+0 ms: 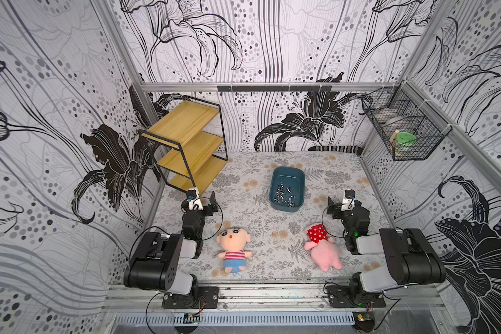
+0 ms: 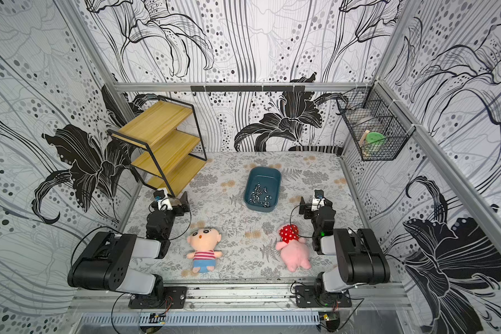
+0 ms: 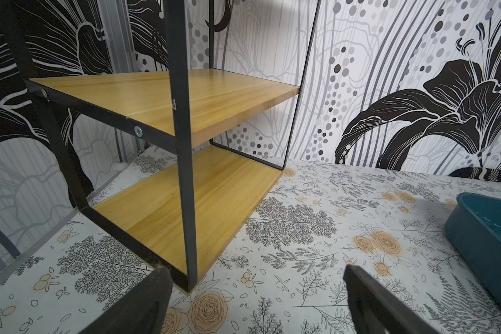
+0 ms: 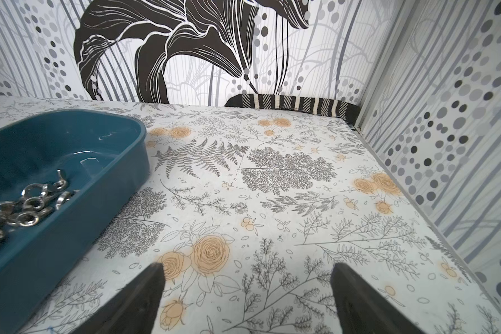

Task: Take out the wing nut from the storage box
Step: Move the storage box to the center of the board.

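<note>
The dark teal storage box (image 1: 290,175) (image 2: 266,174) stands on the flowered mat a little behind the middle. A heap of silver wing nuts (image 1: 284,196) (image 2: 259,196) lies in its near end. The right wrist view shows the box wall (image 4: 55,245) and the wing nuts (image 4: 26,208) close beside my right gripper (image 4: 246,264). That gripper is open and empty over the mat, to the right of the box (image 1: 340,204). My left gripper (image 3: 255,269) (image 1: 206,200) is open and empty, left of the box (image 3: 475,237), near the shelf's foot.
A wooden shelf unit with a black frame (image 1: 188,138) stands at the back left. Near the front lie a boy doll (image 1: 233,245) and a pink plush (image 1: 323,248). A black wire basket (image 1: 402,130) hangs on the right wall. A striped cloth (image 1: 336,149) lies along the back wall.
</note>
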{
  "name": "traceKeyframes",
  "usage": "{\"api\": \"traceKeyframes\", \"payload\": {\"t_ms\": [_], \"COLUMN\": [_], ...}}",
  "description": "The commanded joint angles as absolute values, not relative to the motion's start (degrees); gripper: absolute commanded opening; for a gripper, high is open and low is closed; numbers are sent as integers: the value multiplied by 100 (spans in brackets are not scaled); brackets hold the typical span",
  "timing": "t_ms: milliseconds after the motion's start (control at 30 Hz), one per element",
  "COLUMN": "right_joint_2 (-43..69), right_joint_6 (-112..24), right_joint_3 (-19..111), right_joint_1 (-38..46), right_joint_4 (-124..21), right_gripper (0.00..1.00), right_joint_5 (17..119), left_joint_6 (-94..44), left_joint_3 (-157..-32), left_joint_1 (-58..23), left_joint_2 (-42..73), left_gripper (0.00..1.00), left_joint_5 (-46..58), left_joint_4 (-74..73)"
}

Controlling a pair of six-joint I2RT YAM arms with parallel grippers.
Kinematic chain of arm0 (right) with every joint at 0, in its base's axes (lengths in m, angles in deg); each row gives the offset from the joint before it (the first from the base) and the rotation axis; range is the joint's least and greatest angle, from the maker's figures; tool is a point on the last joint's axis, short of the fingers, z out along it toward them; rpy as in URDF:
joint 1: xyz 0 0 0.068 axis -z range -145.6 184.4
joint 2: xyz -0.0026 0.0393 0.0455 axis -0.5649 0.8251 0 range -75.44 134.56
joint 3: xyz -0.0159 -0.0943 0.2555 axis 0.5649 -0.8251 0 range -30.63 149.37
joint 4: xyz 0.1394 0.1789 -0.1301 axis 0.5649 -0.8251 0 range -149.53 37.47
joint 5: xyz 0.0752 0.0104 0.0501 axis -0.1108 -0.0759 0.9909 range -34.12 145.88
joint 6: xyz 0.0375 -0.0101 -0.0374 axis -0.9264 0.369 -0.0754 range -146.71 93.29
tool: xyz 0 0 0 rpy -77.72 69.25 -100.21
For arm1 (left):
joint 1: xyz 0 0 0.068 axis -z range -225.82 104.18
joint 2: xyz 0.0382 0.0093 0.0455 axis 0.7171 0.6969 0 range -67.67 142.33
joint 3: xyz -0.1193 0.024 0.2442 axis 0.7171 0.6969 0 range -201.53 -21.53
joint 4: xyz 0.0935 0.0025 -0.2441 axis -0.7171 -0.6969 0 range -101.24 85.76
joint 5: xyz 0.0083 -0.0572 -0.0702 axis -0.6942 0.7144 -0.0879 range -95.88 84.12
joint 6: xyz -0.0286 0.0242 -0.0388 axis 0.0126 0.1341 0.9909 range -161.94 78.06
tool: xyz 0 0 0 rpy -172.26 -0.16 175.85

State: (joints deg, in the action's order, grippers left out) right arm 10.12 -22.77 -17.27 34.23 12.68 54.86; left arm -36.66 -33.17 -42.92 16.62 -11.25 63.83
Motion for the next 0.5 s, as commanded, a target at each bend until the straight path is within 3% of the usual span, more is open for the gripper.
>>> {"api": "traceKeyframes", "payload": {"t_ms": [0,467], "right_joint_2": [1060,1061], "right_joint_6": [-2276,-2285], "right_joint_3": [-1710,-1693], "right_joint_1": [3466,3466], "right_joint_4": [1401,1375], "right_gripper": [96,96], "right_joint_5": [5556,5571], "left_joint_6": [-3697,-3683], "left_joint_3": [-3392,-3394], "left_joint_1": [-4327,-4327], "left_joint_2": [1675,1693], "left_gripper": [98,98], "left_joint_5": [-1098,-1089], "left_joint_4": [6526,6519]}}
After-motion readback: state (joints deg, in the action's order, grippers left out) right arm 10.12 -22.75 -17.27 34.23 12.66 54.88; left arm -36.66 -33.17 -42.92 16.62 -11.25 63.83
